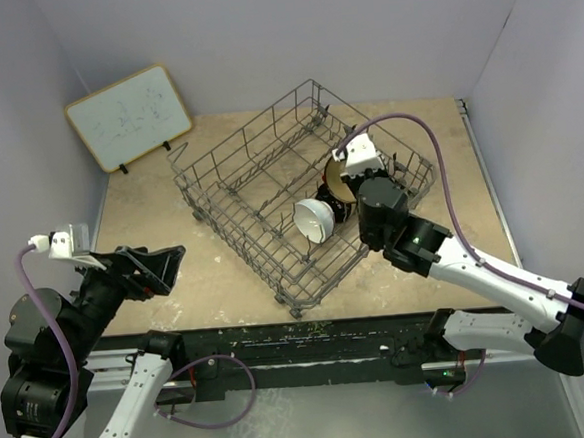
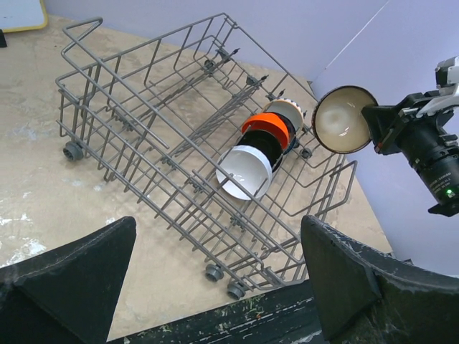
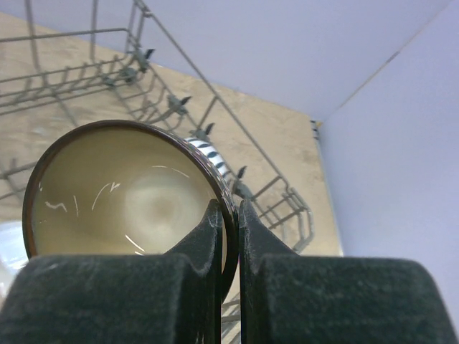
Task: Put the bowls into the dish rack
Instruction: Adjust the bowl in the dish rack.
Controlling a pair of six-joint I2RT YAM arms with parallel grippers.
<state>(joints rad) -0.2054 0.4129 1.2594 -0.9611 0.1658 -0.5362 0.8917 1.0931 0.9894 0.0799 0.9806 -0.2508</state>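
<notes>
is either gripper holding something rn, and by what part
The right gripper pinches the brown bowl by its rim, one finger inside, one outside. The left gripper is open and empty.

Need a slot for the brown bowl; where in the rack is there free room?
Free: dish rack rows between the white bowl and the wall facing the whiteboard. Crowded: black bowl and orange bowl packed behind the white one, near the right tool.

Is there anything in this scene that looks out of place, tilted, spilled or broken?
Nothing is spilled or broken. Only the dish rack sits skewed to the table edges. The brown bowl hangs tilted by the rack's right side, but the right gripper pinches its rim.
</notes>
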